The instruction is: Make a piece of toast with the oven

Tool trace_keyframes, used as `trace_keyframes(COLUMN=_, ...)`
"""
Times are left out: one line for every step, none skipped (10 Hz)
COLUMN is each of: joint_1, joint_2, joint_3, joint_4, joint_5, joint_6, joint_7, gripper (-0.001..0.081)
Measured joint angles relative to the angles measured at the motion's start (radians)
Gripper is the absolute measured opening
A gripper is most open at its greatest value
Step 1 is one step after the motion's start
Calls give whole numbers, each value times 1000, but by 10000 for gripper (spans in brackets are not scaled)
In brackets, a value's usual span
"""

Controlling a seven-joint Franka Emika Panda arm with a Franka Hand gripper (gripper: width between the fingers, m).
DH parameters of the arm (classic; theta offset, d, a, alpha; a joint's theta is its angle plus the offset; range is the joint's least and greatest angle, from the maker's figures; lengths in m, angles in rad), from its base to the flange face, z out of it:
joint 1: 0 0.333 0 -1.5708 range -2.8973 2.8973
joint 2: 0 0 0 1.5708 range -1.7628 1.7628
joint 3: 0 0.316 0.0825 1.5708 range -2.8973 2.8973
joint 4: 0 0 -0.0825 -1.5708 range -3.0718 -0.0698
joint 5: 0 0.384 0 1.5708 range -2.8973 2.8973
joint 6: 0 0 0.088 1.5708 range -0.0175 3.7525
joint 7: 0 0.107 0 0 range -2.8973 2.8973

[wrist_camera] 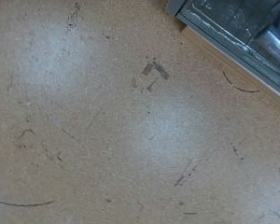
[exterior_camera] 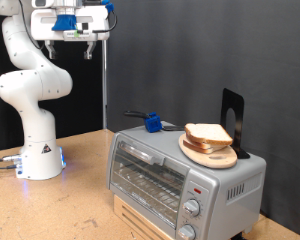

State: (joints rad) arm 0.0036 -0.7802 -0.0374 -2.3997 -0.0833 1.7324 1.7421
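Two bread slices (exterior_camera: 210, 137) are seen atop the oven (exterior_camera: 180, 180); gripper (exterior_camera: 73, 42) raised well above, state indeterminable.

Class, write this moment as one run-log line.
gripper: raised high at exterior view's top left, holding nothing | oven: door closed | bread slices: on wooden plate atop oven

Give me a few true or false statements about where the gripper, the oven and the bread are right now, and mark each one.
1. The gripper hangs high above the table, holding nothing. True.
2. The oven has its door wide open. False: the glass door is closed.
3. Bread slices sit on a round wooden plate on top of the oven. True.
4. The gripper is touching the oven. False: it is well apart, toward the exterior view's top left.
5. A blue object lies on the oven's top. True.
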Motion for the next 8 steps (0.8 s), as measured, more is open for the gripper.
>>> trace_keyframes(joint_1=15, joint_2=-5, joint_3=-12, joint_4=1, joint_5=20, joint_6=-9, joint_7=-87, gripper=808)
trace_keyframes(joint_1=43, joint_2=-18, joint_3=-41, joint_4=-4, joint_5=34, joint_6=-8, joint_7=-205, gripper=808)
trace_keyframes(joint_1=72, joint_2=-33, joint_3=-68, joint_4=-15, joint_5=44, joint_6=12, joint_7=-318, gripper=808)
trace_keyframes(joint_1=105, joint_2=-37, joint_3=-92, joint_4=-32, joint_5=55, joint_6=52, joint_7=-427, gripper=808)
trace_keyframes(joint_1=141, joint_2=-30, joint_3=-114, joint_4=-54, joint_5=59, joint_6=118, joint_7=-534, gripper=808)
trace_keyframes(joint_1=172, joint_2=-10, joint_3=-135, joint_4=-78, joint_5=54, joint_6=210, joint_7=-638, gripper=808)
trace_keyframes(joint_1=192, joint_2=10, joint_3=-149, joint_4=-92, joint_5=51, joint_6=275, joint_7=-723, gripper=808)
trace_keyframes(joint_1=186, joint_2=9, joint_3=-146, joint_4=-91, joint_5=54, joint_6=260, joint_7=-685, gripper=808)
